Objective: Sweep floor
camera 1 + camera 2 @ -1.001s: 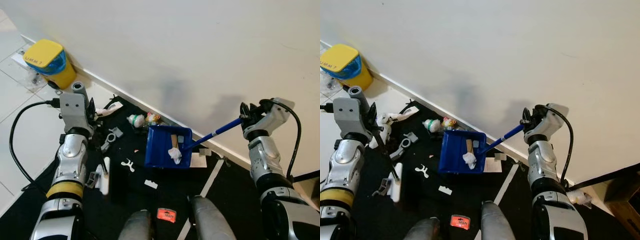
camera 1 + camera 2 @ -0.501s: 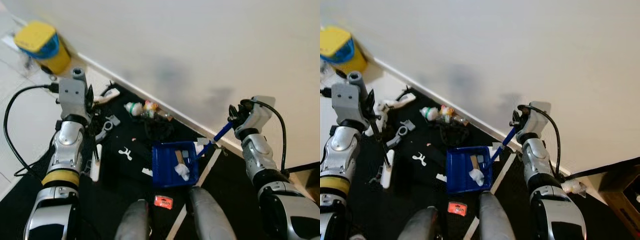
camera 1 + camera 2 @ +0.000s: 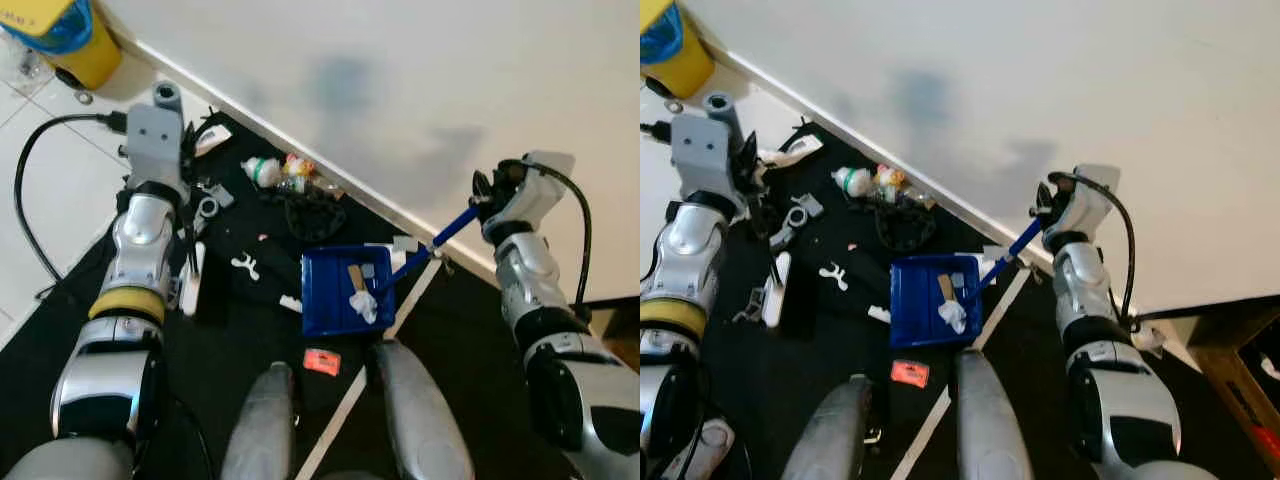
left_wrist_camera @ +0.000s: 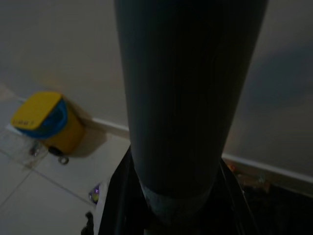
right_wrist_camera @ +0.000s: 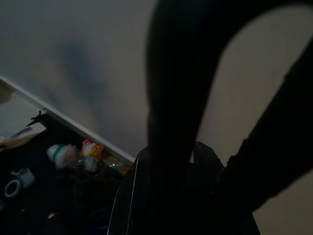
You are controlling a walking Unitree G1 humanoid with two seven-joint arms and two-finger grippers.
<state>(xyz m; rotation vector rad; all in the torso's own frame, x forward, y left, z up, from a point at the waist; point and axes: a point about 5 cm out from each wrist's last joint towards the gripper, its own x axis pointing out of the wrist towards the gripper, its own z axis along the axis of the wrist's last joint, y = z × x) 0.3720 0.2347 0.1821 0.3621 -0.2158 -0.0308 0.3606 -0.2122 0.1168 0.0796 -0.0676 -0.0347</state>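
A blue dustpan [image 3: 338, 290] lies on the black mat [image 3: 230, 330] just ahead of my feet. It holds a white crumpled scrap [image 3: 363, 305] and a small wooden piece [image 3: 355, 277]. Its blue handle [image 3: 448, 232] rises to my right gripper [image 3: 484, 194], which is shut on it near the wall. My left gripper [image 3: 186, 172] is shut on a thin dark broom pole [image 4: 186, 98]. The pole runs down to a white brush head [image 3: 189, 292] on the mat. Loose litter lies between them: a small bottle [image 3: 262, 170], coloured wrappers [image 3: 300, 166], a black coil [image 3: 315, 215] and a white bone-shaped piece [image 3: 243, 265].
The white wall and its skirting board [image 3: 330, 165] run diagonally close ahead. A yellow and blue bin [image 3: 50, 35] stands on white tiles at far left. A red tag [image 3: 320, 360] and a white tape line [image 3: 350, 400] lie by my legs [image 3: 262, 430]. A black cable [image 3: 30, 230] loops beside the left arm.
The dustpan has been drawn back from the litter by the wall toward my feet. The view itself has shifted. The left gripper keeps hold of the broom.
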